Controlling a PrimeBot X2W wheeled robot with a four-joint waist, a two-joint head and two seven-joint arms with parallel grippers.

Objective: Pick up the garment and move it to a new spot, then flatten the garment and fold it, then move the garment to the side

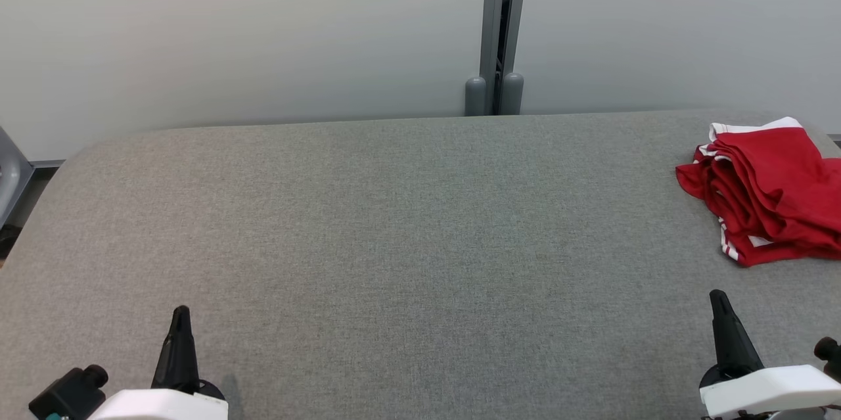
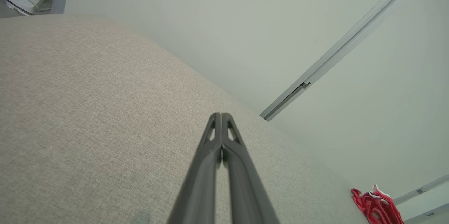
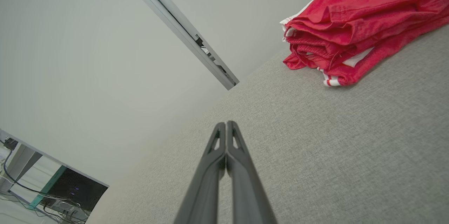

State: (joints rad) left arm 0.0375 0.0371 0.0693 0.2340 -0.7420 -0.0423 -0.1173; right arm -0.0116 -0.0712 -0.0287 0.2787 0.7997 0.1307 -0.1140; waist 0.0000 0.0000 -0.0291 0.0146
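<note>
With left end effector [image 1: 181, 310] and right end effector [image 1: 717, 295] both closed and empty over the grey tabletop [image 1: 394, 223], the red garment [image 1: 769, 190] lies folded far right, seemingly light, soft and limp, best pinched at a raised fold.

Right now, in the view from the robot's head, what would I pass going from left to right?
The left gripper, shut, low at the left → the grey post against the wall → the red garment, folded at the right.

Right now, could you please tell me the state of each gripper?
Left gripper: shut, holding nothing.
Right gripper: shut, holding nothing.
</note>
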